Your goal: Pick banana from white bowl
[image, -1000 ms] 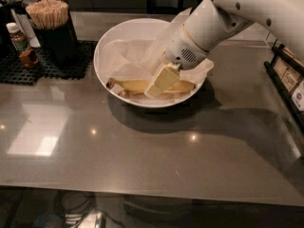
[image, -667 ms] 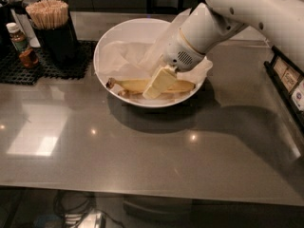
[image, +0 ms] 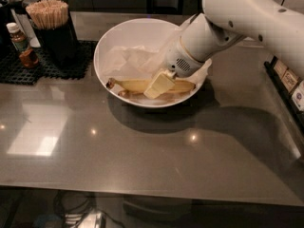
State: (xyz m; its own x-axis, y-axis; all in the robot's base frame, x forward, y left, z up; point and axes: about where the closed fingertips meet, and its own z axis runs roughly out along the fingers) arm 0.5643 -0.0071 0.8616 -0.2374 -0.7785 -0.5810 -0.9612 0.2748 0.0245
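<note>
The white bowl [image: 102, 51] stands on the grey counter, lined with crumpled white paper. The yellow banana [image: 133, 85] lies along its near side, its dark stem end pointing left. A second yellowish-brown shape lies just under it by the rim; I cannot tell what it is. My gripper [image: 157, 86] reaches down into the bowl from the right and sits on the middle of the banana, covering part of it. The banana rests in the bowl.
A black holder full of wooden sticks [image: 50, 14] and a small brown sauce bottle [image: 21, 44] stand on a black mat at the back left. A rack with labelled packets [image: 287, 80] lines the right edge. My white arm [image: 247, 13] spans the back right.
The gripper has shifted slightly left and lower over the banana, and the arm's upper part has swung a little. The banana and bowl have not moved.
</note>
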